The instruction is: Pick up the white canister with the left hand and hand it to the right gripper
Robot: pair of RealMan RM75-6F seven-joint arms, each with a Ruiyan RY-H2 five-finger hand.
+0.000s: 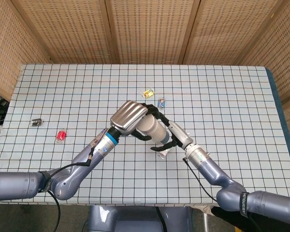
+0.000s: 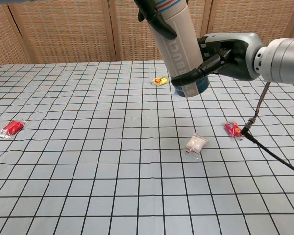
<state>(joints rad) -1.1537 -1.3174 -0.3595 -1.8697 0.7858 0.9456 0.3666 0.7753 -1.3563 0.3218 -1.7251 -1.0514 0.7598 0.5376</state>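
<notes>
White packet (image 2: 195,143) and red packet (image 2: 233,129) lie below raised hands; bare cloth (image 2: 88,186) in front.

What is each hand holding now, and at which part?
Left hand grips the white canister at its upper part; right hand wraps its lower end.

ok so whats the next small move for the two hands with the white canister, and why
Probably the right hand should finish closing firmly on the tall white cylindrical canister before the left hand lets go. The right hand's dark fingers already wrap the canister's lower end, while the left hand grips its upper part, holding it tilted above the checked table.
</notes>
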